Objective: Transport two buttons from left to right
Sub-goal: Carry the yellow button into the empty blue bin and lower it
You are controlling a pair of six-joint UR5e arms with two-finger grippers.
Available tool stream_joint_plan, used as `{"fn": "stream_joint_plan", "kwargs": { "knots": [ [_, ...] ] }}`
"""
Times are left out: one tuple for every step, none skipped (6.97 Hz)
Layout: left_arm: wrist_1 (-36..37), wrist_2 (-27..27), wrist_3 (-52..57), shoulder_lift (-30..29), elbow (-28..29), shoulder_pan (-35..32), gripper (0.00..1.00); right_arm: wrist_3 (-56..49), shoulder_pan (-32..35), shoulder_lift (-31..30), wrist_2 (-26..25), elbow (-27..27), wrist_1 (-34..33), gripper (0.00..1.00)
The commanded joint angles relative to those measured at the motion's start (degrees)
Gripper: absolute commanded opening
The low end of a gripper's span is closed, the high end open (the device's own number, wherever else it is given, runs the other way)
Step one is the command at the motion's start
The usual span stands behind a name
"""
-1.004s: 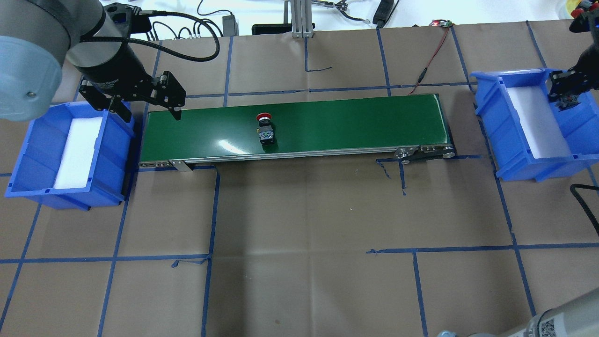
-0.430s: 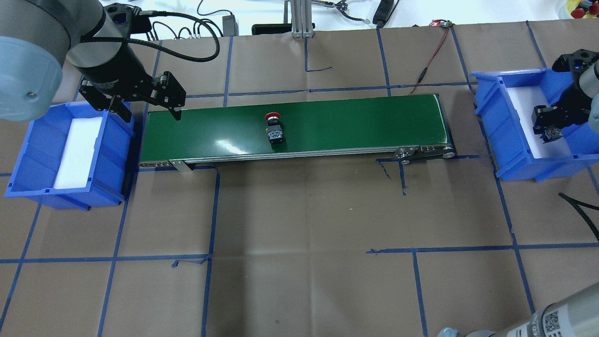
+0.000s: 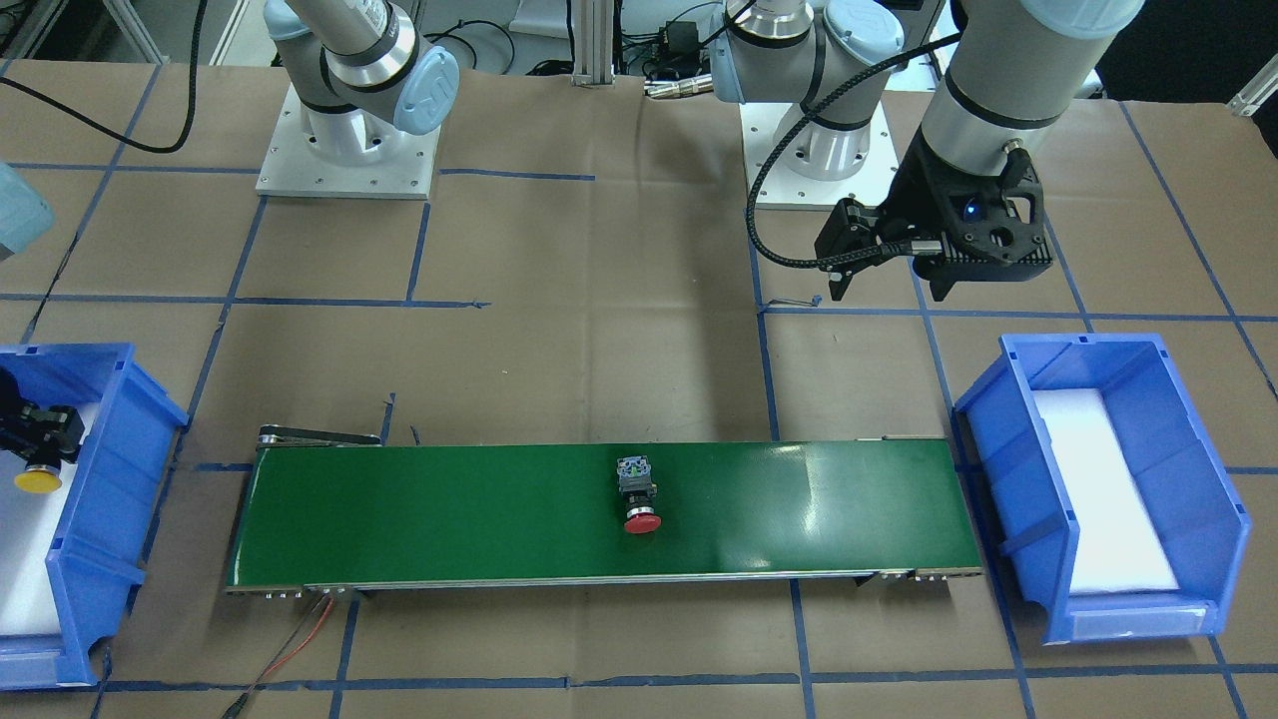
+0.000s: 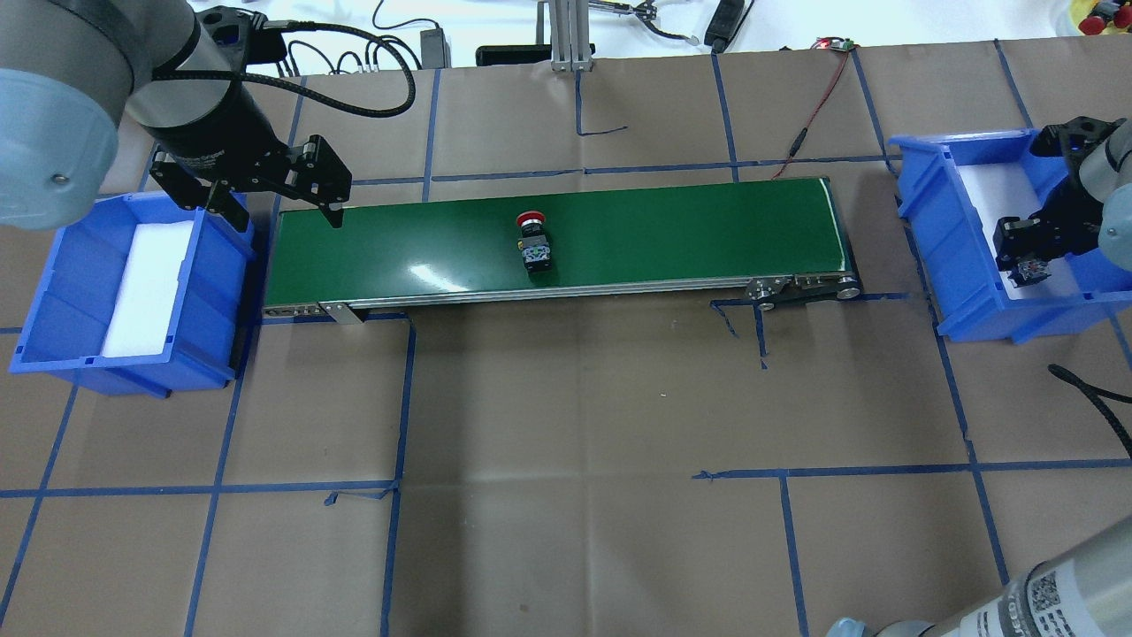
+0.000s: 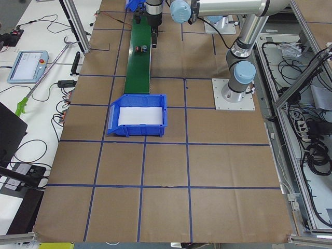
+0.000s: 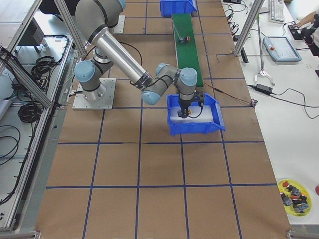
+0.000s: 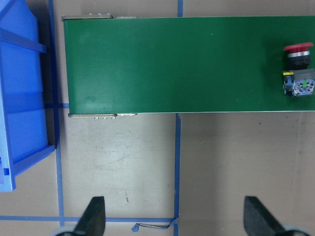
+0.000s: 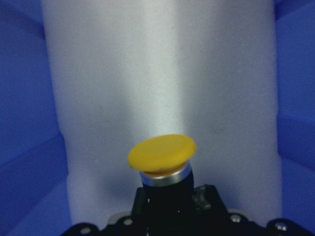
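Red button (image 4: 533,241) lies on its side about mid-length on the green belt (image 4: 672,226). Its red mushroom cap points away from the robot, and the black body ends in a grey terminal block with green and yellow bits on the robot's side. Nothing is touching it. Yellow button (image 8: 162,153) has a flat yellow mushroom cap over a chrome collar on a black body. It sits inside the right bin (image 4: 939,221) above the white foam liner (image 8: 162,73), with the right hand (image 4: 1024,263) clamped on the body. Can't tell if it's touching the foam. Left hand (image 4: 283,209) has its fingers wide apart and holds nothing. It hangs above the brown paper on the robot's side of the belt's left end, just beside the left bin (image 4: 53,292). That bin is also blue with a white foam liner, and I see nothing on the foam. Worktop (image 4: 575,442) is covered in brown paper with a grid of blue tape, and the belt runs between the two bins. Both arm bases are bolted to grey plates on the robot's side. Around the cell there are aluminium frame posts, loose cables and white side benches with a teach pendant (image 6: 281,49). A yellow dish of spare parts (image 6: 295,195) sits off the worktop's corner in the right side view.
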Motion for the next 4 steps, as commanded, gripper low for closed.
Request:
{"fn": "stream_joint_plan", "kwargs": {
  "knots": [
    [-0.1,0.0,0.0,0.0,0.0,0.0,1.00,0.5,0.0,-0.1,0.2,-0.1,-1.2,0.99],
    [0.0,0.0,0.0,0.0,0.0,0.0,1.00,0.5,0.0,-0.1,0.0,-0.4,-1.2,1.00],
    [0.0,0.0,0.0,0.0,0.0,0.0,1.00,0.6,0.0,-0.2,0.0,-0.6,-1.1,0.99],
    [0.0,0.0,0.0,0.0,0.0,0.0,1.00,0.6,0.1,-0.5,0.0,-0.6,-1.0,0.99]
  ]
}}
